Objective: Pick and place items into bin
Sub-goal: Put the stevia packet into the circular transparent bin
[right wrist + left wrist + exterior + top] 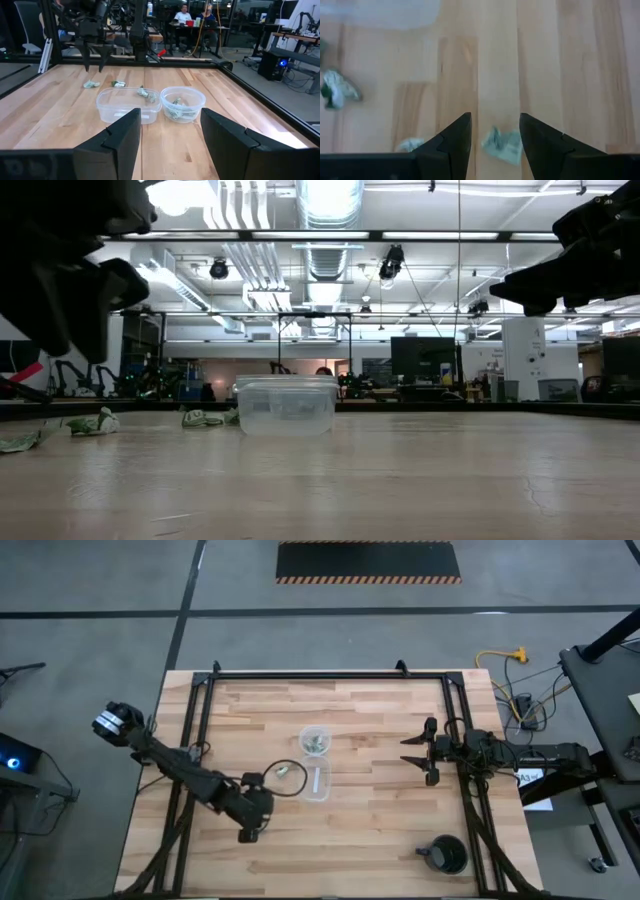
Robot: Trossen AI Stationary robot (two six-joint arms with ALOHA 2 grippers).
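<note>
At the lower left of the high view you have the left gripper (249,833) hanging above the wooden table (380,830), fingers parted and holding nothing; its wrist view shows a crumpled pale green-and-white bit (503,145) lying between the fingertips. Toward the centre, the clear rectangular plastic container (317,781) touches the small round clear plastic bin (315,741), which holds several green bits. At the right, the right gripper (411,751) waits partly open and empty.
</note>
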